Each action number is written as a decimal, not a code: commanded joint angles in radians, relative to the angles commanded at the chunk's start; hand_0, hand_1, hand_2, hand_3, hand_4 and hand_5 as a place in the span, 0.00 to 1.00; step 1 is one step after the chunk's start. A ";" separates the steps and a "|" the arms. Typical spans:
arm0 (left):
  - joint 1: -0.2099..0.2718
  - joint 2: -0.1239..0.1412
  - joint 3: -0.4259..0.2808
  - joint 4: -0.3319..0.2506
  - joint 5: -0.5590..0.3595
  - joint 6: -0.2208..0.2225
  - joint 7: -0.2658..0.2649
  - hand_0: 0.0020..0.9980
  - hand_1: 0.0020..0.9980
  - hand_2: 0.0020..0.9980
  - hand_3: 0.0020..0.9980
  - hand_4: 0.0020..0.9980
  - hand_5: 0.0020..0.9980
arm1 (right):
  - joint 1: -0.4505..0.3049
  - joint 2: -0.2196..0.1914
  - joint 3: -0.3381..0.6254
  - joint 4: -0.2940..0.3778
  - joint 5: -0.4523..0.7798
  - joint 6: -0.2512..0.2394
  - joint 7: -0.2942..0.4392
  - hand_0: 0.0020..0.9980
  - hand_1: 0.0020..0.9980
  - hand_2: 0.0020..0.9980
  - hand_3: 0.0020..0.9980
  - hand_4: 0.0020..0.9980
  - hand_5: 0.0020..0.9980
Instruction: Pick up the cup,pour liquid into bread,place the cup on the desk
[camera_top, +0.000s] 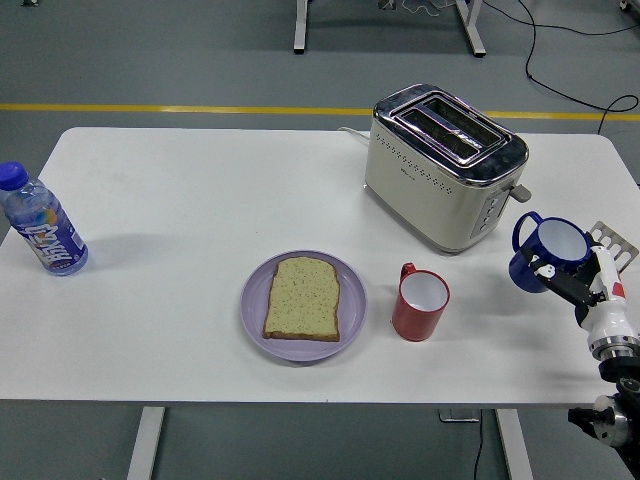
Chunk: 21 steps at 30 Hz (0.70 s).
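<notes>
My right hand (565, 280) comes in from the lower right and is shut on a blue cup (545, 252) with a white inside, holding it lifted off the table, right of the toaster. A slice of bread (303, 297) lies on a purple plate (255, 316) at the middle front of the white table (200, 200). A red cup (419, 303) stands upright just right of the plate. My left arm is out of view.
A cream and chrome toaster (444, 165) stands at the back right. A metal rack (618, 243) lies at the right edge behind the blue cup. A water bottle (40, 222) with a blue cap stands at the far left.
</notes>
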 joint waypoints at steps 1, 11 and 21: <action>0.000 0.000 0.000 0.000 0.000 0.000 0.000 0.69 0.76 0.77 0.61 0.40 1.00 | -0.001 -0.001 0.001 0.011 -0.004 -0.002 -0.007 0.45 0.41 0.52 0.52 0.73 0.00; -0.003 0.001 0.009 0.002 -0.019 -0.002 -0.008 0.69 0.76 0.77 0.61 0.40 1.00 | 0.004 -0.016 -0.003 0.099 -0.056 -0.041 -0.117 0.45 0.40 0.52 0.52 0.72 0.00; -0.006 0.001 0.013 0.003 -0.028 -0.003 -0.011 0.69 0.76 0.77 0.61 0.40 1.00 | 0.025 -0.039 -0.012 0.187 -0.163 -0.068 -0.228 0.44 0.40 0.52 0.52 0.72 0.00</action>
